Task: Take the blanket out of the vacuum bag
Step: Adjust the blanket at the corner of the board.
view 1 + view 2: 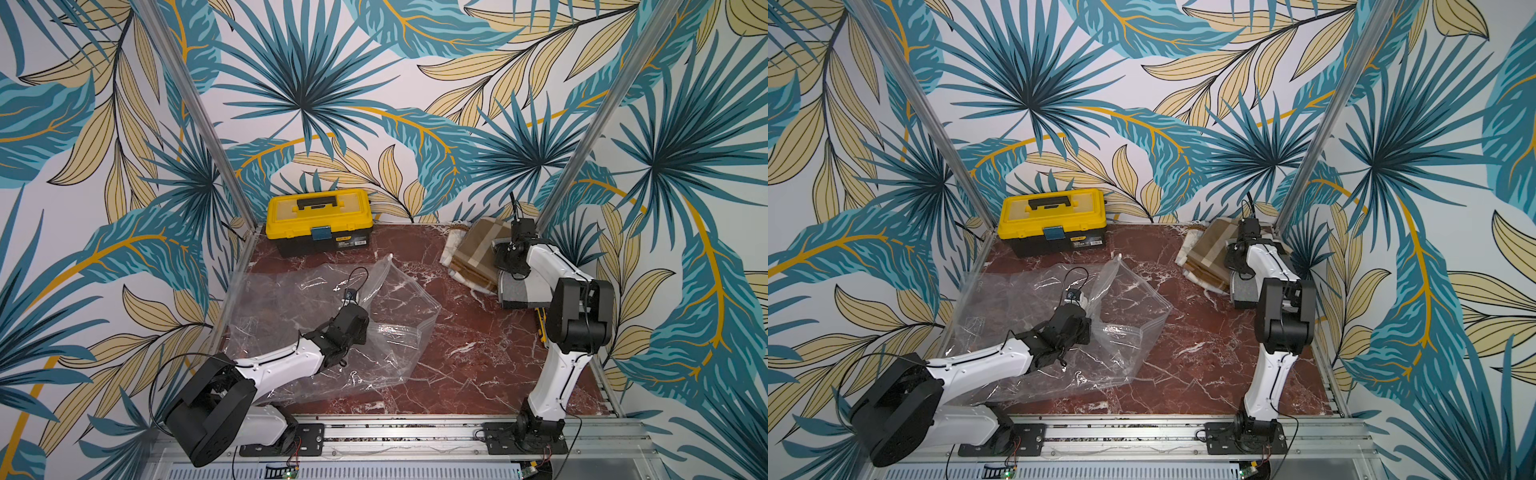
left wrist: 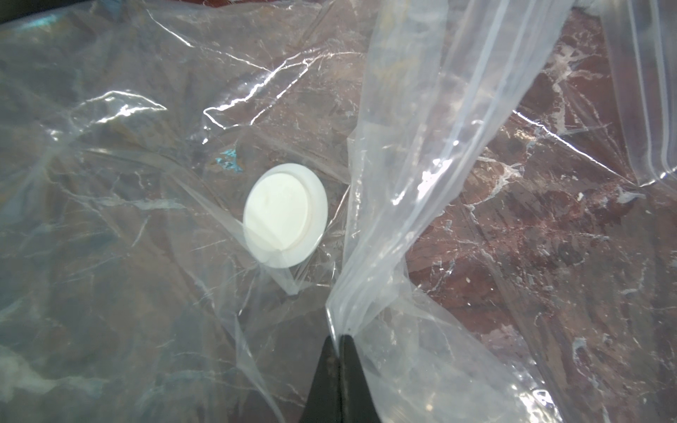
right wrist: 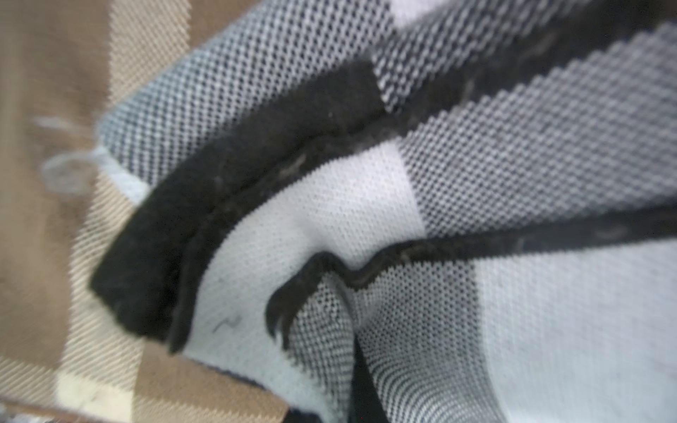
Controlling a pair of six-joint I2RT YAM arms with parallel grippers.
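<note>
The vacuum bag (image 1: 286,307) (image 1: 1013,307) lies crumpled and see-through on the left of the table, with nothing visible inside it. Its round white valve (image 2: 285,214) lies flat on the plastic. My left gripper (image 2: 339,334) (image 1: 358,301) is shut on a gathered strip of the bag's plastic, which rises from the jaws as a raised flap. The blanket (image 1: 519,293) (image 3: 329,205), checked grey, white and black, lies outside the bag at the back right. My right gripper (image 1: 509,270) (image 3: 361,370) is down on it, shut on a pinched fold of its fabric.
A folded brown plaid cloth (image 1: 473,249) (image 1: 1208,253) lies under and beside the blanket in the back right corner. A yellow toolbox (image 1: 320,220) stands at the back wall. The red marble table (image 1: 457,353) is edged by metal posts and rails.
</note>
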